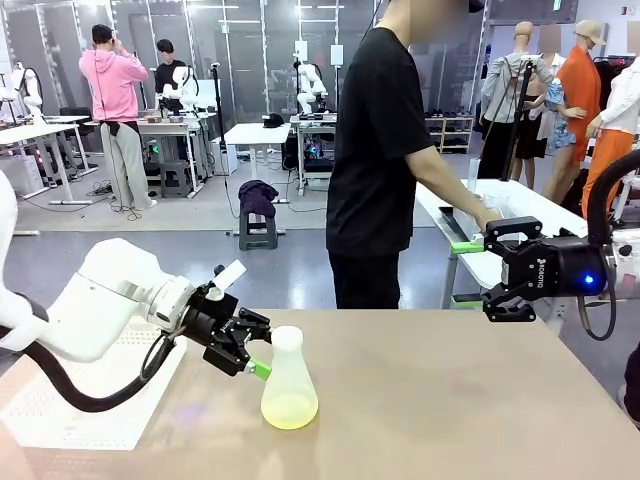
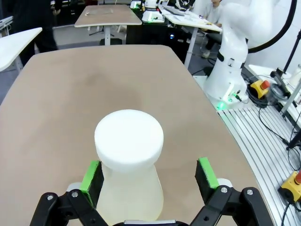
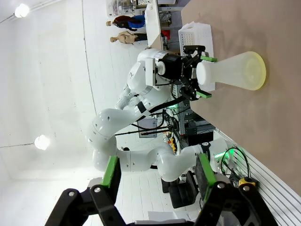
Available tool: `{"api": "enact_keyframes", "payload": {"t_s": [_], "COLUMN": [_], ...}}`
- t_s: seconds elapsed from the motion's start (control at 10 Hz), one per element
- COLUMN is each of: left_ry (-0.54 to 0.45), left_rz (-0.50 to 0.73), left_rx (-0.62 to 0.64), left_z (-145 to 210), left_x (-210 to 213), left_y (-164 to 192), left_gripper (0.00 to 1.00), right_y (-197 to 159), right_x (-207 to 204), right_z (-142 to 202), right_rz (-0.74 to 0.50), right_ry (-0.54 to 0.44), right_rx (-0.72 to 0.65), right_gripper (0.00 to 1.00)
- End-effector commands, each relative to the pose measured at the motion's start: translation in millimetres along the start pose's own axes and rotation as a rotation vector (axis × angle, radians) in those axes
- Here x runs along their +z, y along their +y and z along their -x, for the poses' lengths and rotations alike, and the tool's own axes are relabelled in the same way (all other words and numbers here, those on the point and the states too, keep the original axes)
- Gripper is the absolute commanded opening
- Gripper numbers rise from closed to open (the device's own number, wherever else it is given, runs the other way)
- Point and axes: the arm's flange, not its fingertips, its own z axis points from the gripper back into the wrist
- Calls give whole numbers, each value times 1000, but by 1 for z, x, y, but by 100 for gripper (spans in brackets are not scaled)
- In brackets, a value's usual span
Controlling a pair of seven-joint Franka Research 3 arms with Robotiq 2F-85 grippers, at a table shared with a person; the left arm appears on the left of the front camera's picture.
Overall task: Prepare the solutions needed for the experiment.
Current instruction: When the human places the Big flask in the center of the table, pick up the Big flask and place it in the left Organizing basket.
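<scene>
In the front view a conical flask (image 1: 289, 390) stands upright on the tan table (image 1: 450, 400), toward the near left, with a shallow layer of pale yellow-green solution (image 1: 289, 410) at its bottom and a white cap (image 1: 286, 332) on its neck. The left gripper (image 1: 262, 352) reaches in from the left with its fingers spread wide on either side of the flask's neck; one green pad (image 1: 260, 370) sits just beside the glass, and whether it touches cannot be told. The right gripper (image 1: 478, 272) hangs above the table's far right edge, well apart from the flask, its fingers open and holding nothing. A person (image 1: 385, 150) in a black shirt stands beyond the far edge, turned toward a side table. In the left wrist view the white cap (image 2: 129, 135) is seen from above, with the flask (image 2: 129, 193) widening below it; the left gripper (image 2: 149, 175) has its green fingers (image 2: 207, 173) standing apart on both sides, a clear gap on the right side and the left pad close against the flask's shoulder. In the right wrist view, rolled sideways, the right gripper (image 3: 157, 174) shows its own green fingers (image 3: 112, 171) parted with only air between them; farther off, the flask (image 3: 235, 71) on the table (image 3: 277, 117) shows its yellowish base, with the left gripper (image 3: 201, 76) open around its capped neck.
</scene>
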Motion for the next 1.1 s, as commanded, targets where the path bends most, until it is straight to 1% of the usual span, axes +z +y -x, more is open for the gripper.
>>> {"api": "enact_keyframes", "payload": {"t_s": [0.0, 0.3, 0.6, 1.0], "left_ry": [-69, -128, -177, -160], "left_rz": [4, 43, 55, 54], "left_rx": [-34, -72, -63, -34], "left_z": [7, 16, 23, 28], "left_x": [-3, -3, -8, -23], "left_y": [12, 14, 15, 17], "left_gripper": [100, 100, 100, 100], "right_y": [1, 1, 1, 1], "right_x": [0, 0, 0, 0], "right_z": [1, 1, 1, 1], "right_rz": [-5, -5, -5, -5], "right_ry": [2, 2, 2, 2], "right_rx": [0, 0, 0, 0], "right_gripper": [81, 81, 81, 81]}}
